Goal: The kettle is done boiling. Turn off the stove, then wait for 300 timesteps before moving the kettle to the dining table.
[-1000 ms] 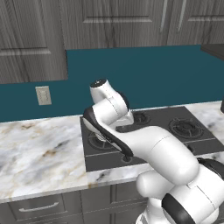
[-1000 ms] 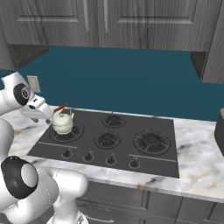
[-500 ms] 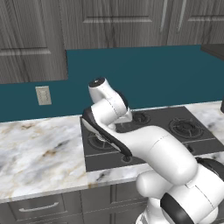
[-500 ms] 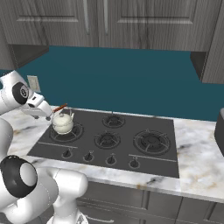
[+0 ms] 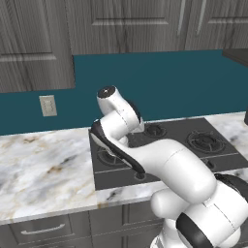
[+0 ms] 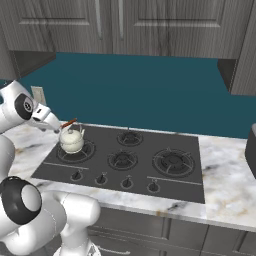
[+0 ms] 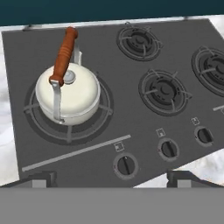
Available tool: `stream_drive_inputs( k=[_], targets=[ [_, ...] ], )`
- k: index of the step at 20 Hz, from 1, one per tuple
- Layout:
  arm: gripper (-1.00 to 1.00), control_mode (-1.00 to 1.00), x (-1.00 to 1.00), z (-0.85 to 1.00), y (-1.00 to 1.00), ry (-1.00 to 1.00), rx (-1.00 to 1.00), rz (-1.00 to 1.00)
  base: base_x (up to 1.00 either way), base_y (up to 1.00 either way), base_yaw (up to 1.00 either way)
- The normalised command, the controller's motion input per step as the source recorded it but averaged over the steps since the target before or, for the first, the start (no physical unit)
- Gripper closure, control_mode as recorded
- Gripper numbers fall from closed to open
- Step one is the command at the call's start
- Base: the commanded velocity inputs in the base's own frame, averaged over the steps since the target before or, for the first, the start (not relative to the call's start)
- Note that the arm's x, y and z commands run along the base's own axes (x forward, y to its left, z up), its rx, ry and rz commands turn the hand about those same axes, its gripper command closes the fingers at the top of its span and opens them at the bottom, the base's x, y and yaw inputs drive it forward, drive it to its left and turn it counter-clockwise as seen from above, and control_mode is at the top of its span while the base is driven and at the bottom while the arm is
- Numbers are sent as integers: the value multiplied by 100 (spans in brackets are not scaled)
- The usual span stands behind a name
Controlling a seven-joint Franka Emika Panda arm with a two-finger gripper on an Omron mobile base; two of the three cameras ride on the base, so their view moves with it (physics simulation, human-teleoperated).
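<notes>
1. Marble worktop (image 6: 222, 165) runs below a teal back wall (image 6: 150, 85) and dark grey wood cabinets (image 6: 150, 25); one white wall socket (image 5: 48, 105) sits on the teal wall in the left base view.
2. Against the pictures of half a second and a second ago, only the arm has shifted slightly: kettle and cooktop lie as they did.
3. One stove (image 6: 145, 172), a flat black cooktop, is set into the marble. The right base view shows four round burners and four small black knobs along its near edge.
4. One kettle (image 7: 68, 94), cream-white with a reddish-brown grip on its arched handle, stands upright on the left front burner (image 7: 70, 131), just behind the leftmost knob (image 7: 126, 166) in the hand view.
5. One gripper (image 7: 111, 177) hangs over the near edge of the cooktop, fingers spread wide with nothing between them, apart from kettle and knobs.
</notes>
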Motion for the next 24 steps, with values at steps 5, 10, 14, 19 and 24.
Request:
stream_drive_inputs(
  k=[5,10,14,19,24],
  targets=[
    [-100,-100,22,0,7,-5,0,0,0,0,0],
    [-100,-100,23,0,1,-1,0,0,0,0,0],
    [-100,-100,23,0,0,0,0,0,0,0,0],
    [-100,-100,26,0,0,0,0,0,0,0,0],
    [-100,-100,28,-2,1,0,0,0,0,0,0]
  ],
)
